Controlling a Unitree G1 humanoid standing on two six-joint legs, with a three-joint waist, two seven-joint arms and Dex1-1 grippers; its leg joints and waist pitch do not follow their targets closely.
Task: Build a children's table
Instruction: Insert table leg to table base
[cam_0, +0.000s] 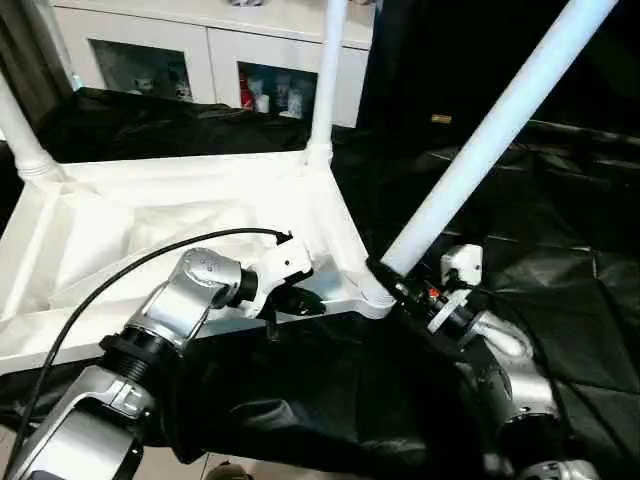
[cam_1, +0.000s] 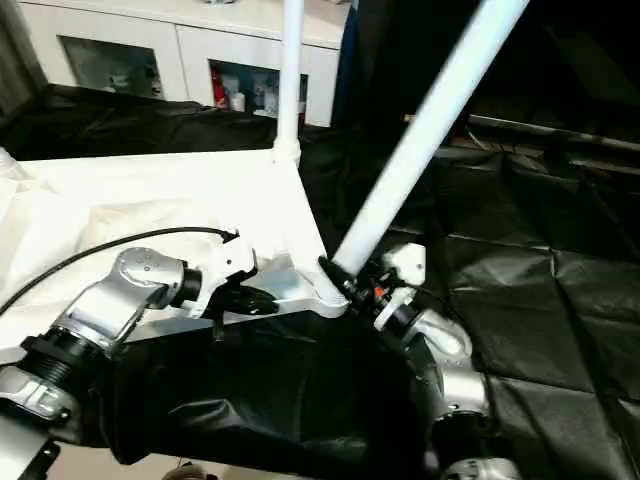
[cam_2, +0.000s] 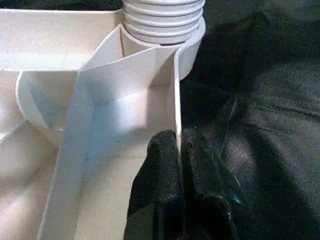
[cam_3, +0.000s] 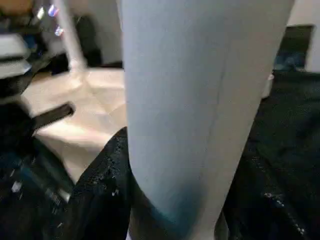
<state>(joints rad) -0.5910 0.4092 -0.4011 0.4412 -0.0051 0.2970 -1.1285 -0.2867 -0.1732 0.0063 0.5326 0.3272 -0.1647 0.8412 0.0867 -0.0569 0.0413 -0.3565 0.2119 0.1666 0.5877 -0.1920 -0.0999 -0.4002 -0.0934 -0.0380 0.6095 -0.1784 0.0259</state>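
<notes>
The top (cam_0: 150, 230) lies upside down on a black cloth (cam_0: 560, 220), filling the left half of the left eye frame, ribs up. Two legs already stand in its far sockets: one at the upper left edge (cam_0: 20, 130), one at upper centre (cam_0: 327, 80).

The step in hand looks like seating a third leg (cam_0: 480, 150) in the near corner socket (cam_0: 372, 292), just right of frame centre. That leg leans steeply toward the upper right, so it is not yet in line with the socket.

The right hand (cam_0: 400, 280) grips the leg low down, closed around the tube. The left hand (cam_2: 179, 165) is pinched shut on the thin edge wall of the top, just beside that corner, which should brace the top against sliding.

To do this well:
- Stand the leg upright before pushing; driven in at this slant it would likely jam or cross its threads.
- Keep the left hand's pinch firm, since the thin wall could slip free.
- Hold low on the tube for control, and expect the long free end to swing.
</notes>
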